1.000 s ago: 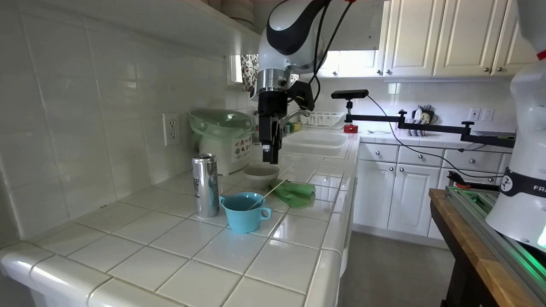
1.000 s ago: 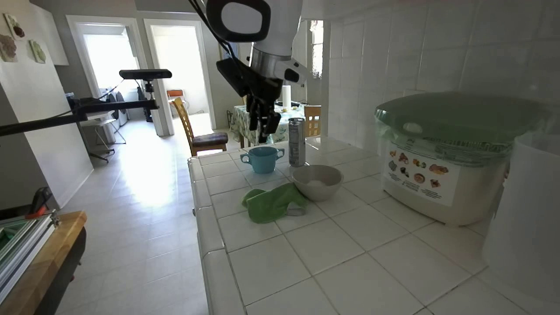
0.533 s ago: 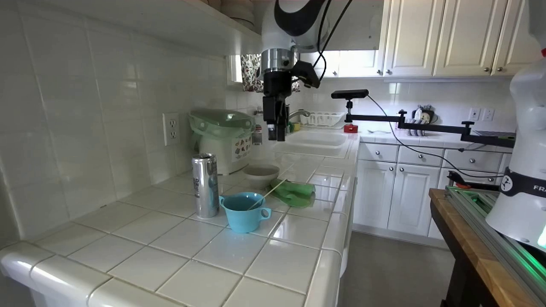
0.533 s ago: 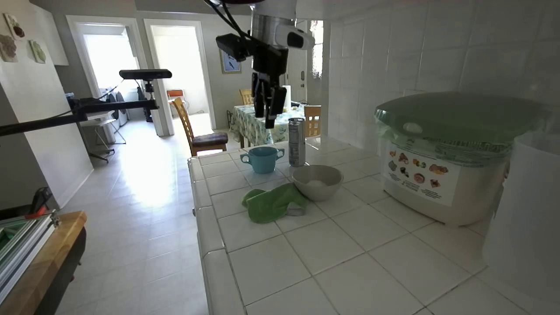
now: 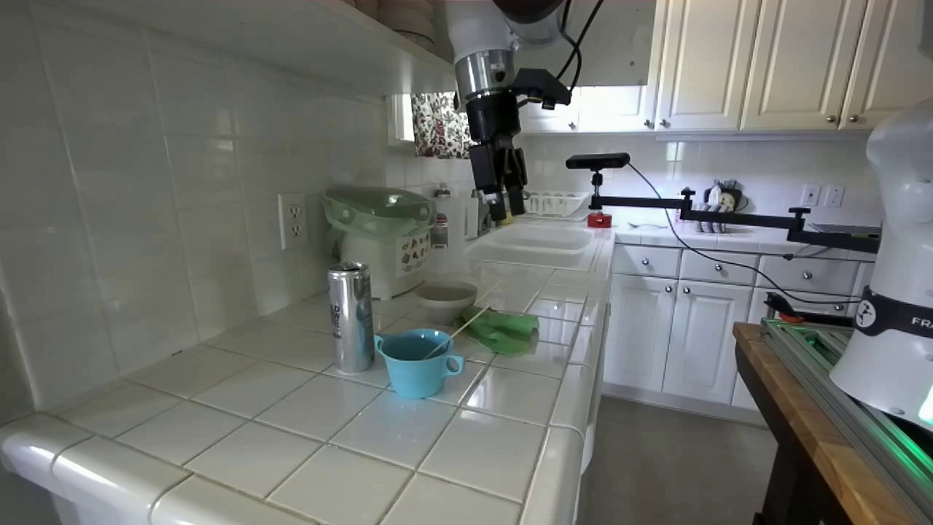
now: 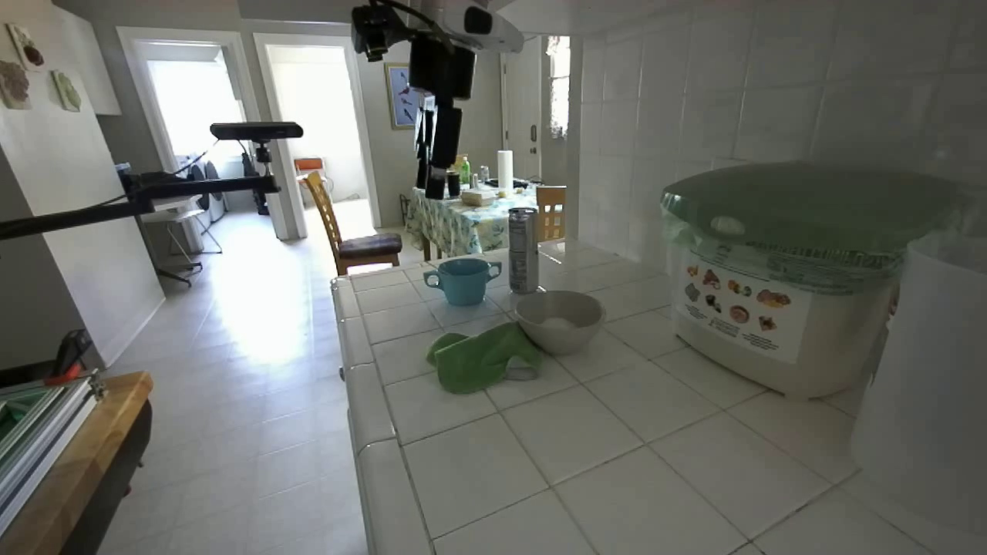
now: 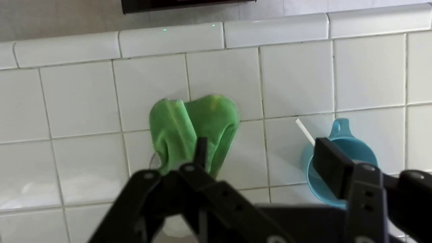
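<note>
My gripper (image 5: pixel 508 211) is open and empty, high above the white tiled counter; it also shows in an exterior view (image 6: pixel 429 189). In the wrist view its fingers (image 7: pixel 261 145) are wide apart with bare tile between them. The green cloth (image 7: pixel 175 131) lies crumpled below the left finger. The blue two-handled cup (image 7: pixel 359 153) stands below the right finger, partly hidden by it. A thin pale stick (image 5: pixel 459 334) leans in the cup and juts over its rim. A silver can (image 5: pixel 351 317) stands upright beside the cup. A beige bowl (image 6: pixel 559 324) stands against the cloth.
A bin with a green lid (image 5: pixel 379 240) stands by the tiled wall. A white cylinder (image 6: pixel 925 385) is beside it. The sink (image 5: pixel 539 237) lies farther along. A camera on a black arm (image 5: pixel 598 160) stands off the counter's open edge. A shelf (image 5: pixel 291 44) overhangs the counter.
My gripper has risen and moved sideways towards the counter's open edge, and has turned and tilted somewhat. The cup, stick, can, bowl and cloth have not moved.
</note>
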`<state>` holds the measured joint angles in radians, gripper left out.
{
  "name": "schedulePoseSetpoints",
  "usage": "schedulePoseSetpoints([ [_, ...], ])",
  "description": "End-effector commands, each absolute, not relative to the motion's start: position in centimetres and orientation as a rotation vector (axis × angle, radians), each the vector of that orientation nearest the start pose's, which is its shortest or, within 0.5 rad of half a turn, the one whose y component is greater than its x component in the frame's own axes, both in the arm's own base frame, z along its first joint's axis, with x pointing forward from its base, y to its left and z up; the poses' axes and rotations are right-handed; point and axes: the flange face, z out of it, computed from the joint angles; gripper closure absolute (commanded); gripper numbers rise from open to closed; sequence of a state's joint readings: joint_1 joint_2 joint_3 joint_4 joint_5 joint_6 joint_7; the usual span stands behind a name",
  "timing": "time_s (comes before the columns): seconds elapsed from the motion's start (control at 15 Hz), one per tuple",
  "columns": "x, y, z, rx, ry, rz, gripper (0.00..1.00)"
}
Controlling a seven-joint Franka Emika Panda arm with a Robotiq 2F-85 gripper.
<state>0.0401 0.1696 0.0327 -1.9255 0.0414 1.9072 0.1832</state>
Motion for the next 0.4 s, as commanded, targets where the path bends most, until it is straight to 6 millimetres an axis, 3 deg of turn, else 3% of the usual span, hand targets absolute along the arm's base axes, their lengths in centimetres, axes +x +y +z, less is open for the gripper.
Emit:
schedulePoseSetpoints([
  [0.0, 57.35, 4.4, 38.84, -3.102, 0.199, 0.3, 0.11],
  [0.07, 57.36, 4.35, 38.79, -3.102, 0.2, 0.301, 0.06],
  [0.33, 57.37, 4.31, 38.76, -3.102, 0.201, 0.301, 0.05],
])
